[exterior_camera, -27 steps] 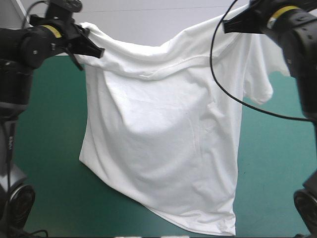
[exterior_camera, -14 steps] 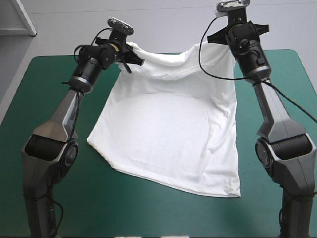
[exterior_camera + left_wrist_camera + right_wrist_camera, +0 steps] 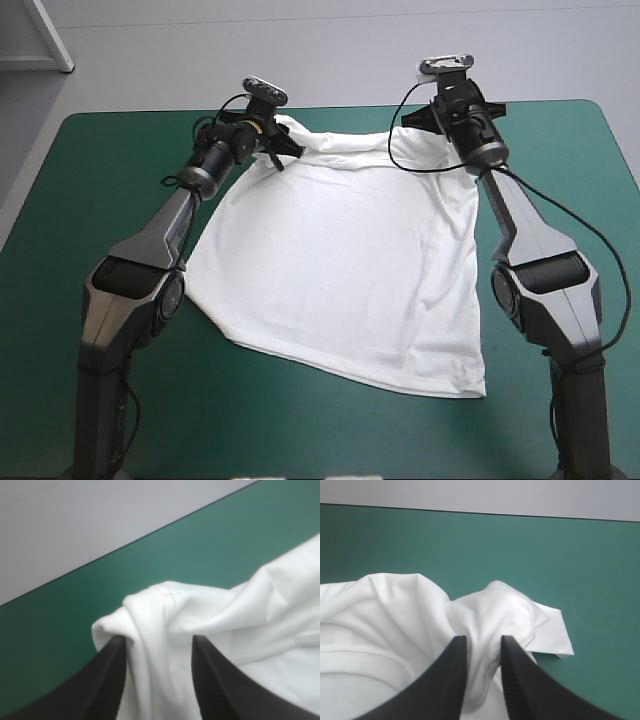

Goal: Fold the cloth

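Step in hand, as judged: end of the spreading-out stage, with no fold made yet.

Position of the white short-sleeved fabric T-shirt (image 3: pixel 340 270): flat on the counter (image 3: pixel 100 180) with the teal-green cover, hem toward the near edge, shoulders toward the far edge. Hem askew: near-right corner closest to the near edge, near-left corner farther back. Shallow wrinkles across the body, otherwise in one spread layer as far as can be seen.

Left tool (image 3: pixel 157 645), black curved-fin fingers: about half open and opening around a bunched fold of the shoulder on the left side, low over the cover near the far edge. Right tool (image 3: pixel 482 642): nearly closed on a gathered wad of the other shoulder. Just beyond the right tool: a short sleeve (image 3: pixel 547 630), doubled flat on the cover.

Next move, as judged: release both shoulders where they are.

In the way: left arm (image 3: pixel 160 225) and right arm (image 3: pixel 525 225) reaching along the T-shirt's side edges. Bunched shoulders and doubled sleeve likely to leave lumps unless smoothed. Nothing else seen on the cover around the T-shirt.
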